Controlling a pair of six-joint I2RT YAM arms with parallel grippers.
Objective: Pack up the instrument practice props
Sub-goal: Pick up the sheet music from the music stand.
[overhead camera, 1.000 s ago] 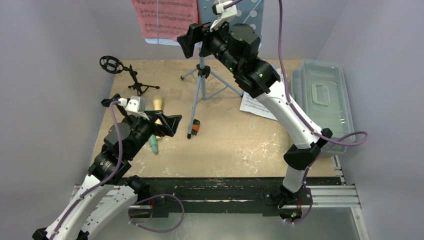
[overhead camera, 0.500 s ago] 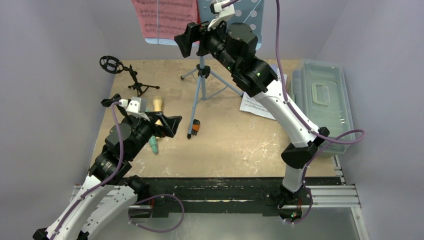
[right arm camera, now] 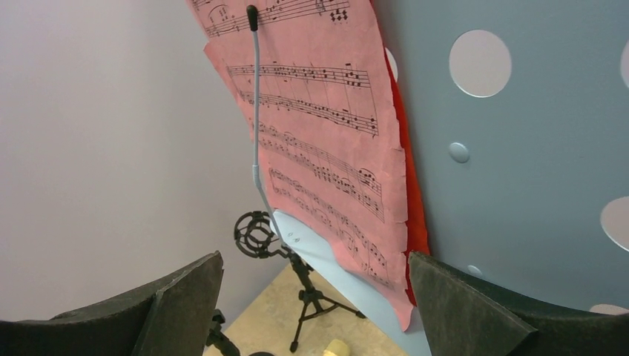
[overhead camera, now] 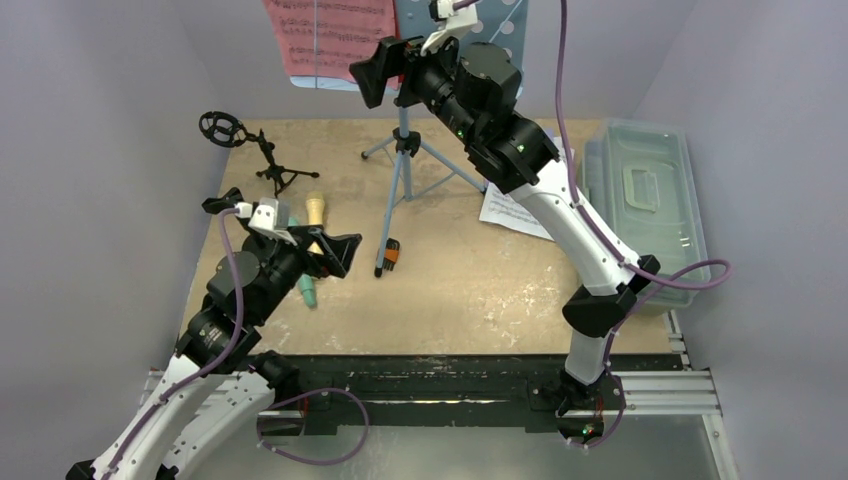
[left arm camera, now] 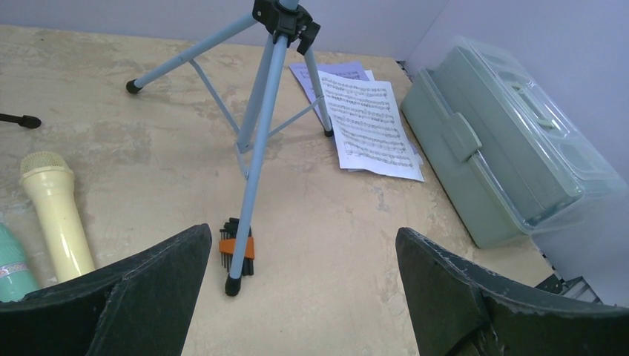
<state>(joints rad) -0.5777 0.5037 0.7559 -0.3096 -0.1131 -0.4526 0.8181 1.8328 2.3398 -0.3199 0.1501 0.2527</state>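
Note:
The light-blue tripod (overhead camera: 403, 160) stands at the back, its perforated tray (right arm camera: 519, 133) holding a pink sheet-music page (right arm camera: 319, 148) with a red page (right arm camera: 417, 222) behind it. A thin wire clip (right arm camera: 256, 111) lies over the pink page. My right gripper (overhead camera: 383, 68) is raised and open just in front of the pages' lower edge, touching nothing. My left gripper (overhead camera: 335, 252) hangs open and empty well above the left table. Below it lie the yellow microphone (left arm camera: 56, 211) and the mint-green microphone (left arm camera: 13, 263). A small black microphone tripod (overhead camera: 265, 160) stands at the back left.
A translucent grey tub (overhead camera: 650, 200) with its lid shut sits at the right edge. White and purple music sheets (left arm camera: 371, 126) lie flat beside it. An orange-banded hex key set (left arm camera: 236, 248) lies beside the foot of one tripod leg. Walls close in on three sides.
My right gripper has barely moved. The left arm has barely moved either.

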